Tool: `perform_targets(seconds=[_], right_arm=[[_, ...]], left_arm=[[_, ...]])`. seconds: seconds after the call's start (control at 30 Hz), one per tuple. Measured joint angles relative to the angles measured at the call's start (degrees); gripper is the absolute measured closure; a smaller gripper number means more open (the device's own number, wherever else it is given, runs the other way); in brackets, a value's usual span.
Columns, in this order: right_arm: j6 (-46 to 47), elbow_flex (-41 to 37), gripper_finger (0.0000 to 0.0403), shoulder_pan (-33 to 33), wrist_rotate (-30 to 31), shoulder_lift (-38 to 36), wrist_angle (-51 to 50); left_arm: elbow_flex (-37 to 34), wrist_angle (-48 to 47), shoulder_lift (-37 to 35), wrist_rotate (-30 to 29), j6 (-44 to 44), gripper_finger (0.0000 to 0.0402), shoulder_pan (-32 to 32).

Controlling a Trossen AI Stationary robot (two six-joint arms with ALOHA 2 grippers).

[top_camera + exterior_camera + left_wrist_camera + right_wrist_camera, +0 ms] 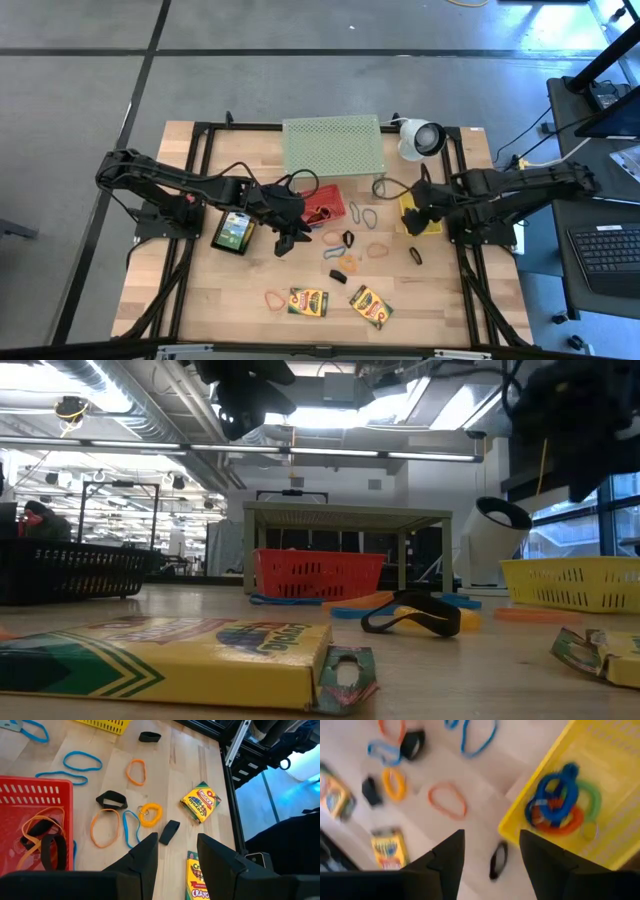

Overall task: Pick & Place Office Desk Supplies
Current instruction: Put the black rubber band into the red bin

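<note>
Two yellow-and-green crayon boxes lie flat near the table's front edge. A flat item with a green and blue picture lies in a black tray. Loose rubber bands in orange, blue and black, a yellow coil and a dark clip lie on the wood mid-table. My left gripper hangs open above the table beside the red basket, holding nothing. My right gripper hangs open above the near rim of the yellow basket, which holds blue, green and orange coils.
A pale green mesh stand stands at the far edge, with a white round lamp-like device to its right. The red basket holds orange and black bands. A black band lies on the wood beside the yellow basket. Bare wood shows front left.
</note>
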Motion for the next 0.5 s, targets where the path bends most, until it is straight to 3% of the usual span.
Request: perform_targets(seconds=[0.17,0.5], right_arm=[[4.74,0.78,0.0246,8.13,-0.73,1.65,-6.09],[17.25,-2.99,0.0279,20.17,0.15,7.89,0.24]], left_arm=[[0.00,-0.54,0.00,-0.37,0.03,0.0275,0.00],[0.00,-2.56,0.00,-3.62,0.09,0.0285,0.02]])
